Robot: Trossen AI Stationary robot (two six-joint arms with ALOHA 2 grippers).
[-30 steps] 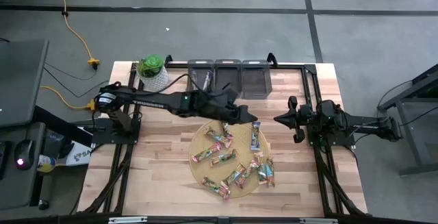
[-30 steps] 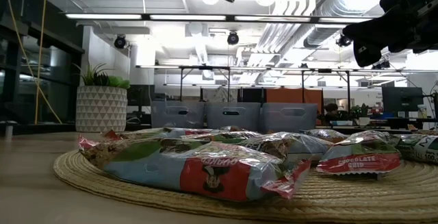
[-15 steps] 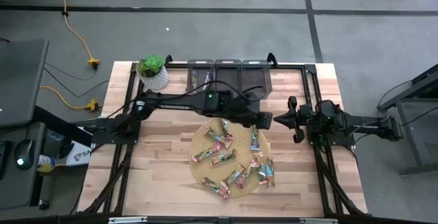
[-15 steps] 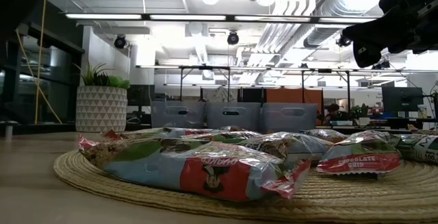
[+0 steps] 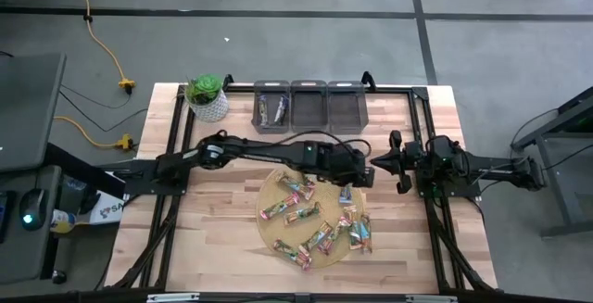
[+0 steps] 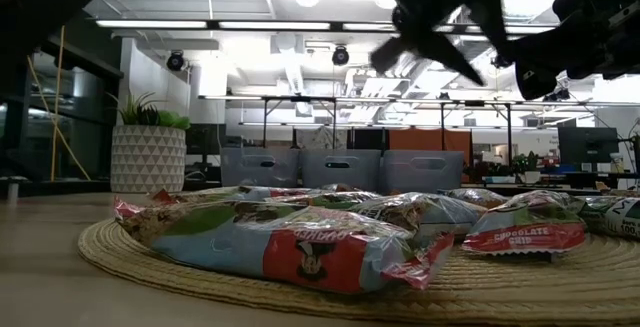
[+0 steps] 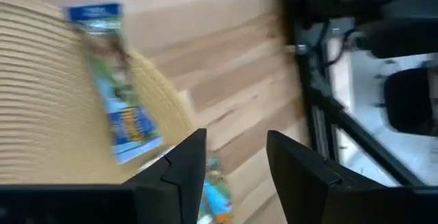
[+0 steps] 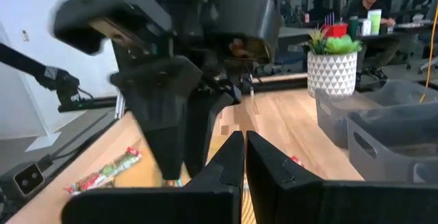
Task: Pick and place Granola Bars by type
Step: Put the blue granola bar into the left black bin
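The pale wooden table (image 5: 222, 220) carried a round woven straw mat (image 5: 278, 229) strewn with small shiny-wrapped granola bars (image 5: 306, 212). Only the high view showed the three grey rectangular bins (image 5: 309, 106) from above: the bin nearest the potted plant (image 5: 206, 96) held a few bars, while the other two looked bare. The left gripper (image 5: 359, 175) hung over the mat's edge; its wrist view showed its fingers (image 7: 185, 162) apart above a blue-wrapped bar (image 7: 113, 118). The right gripper (image 5: 378, 161) waited just beside it, fingers (image 8: 229, 157) together.
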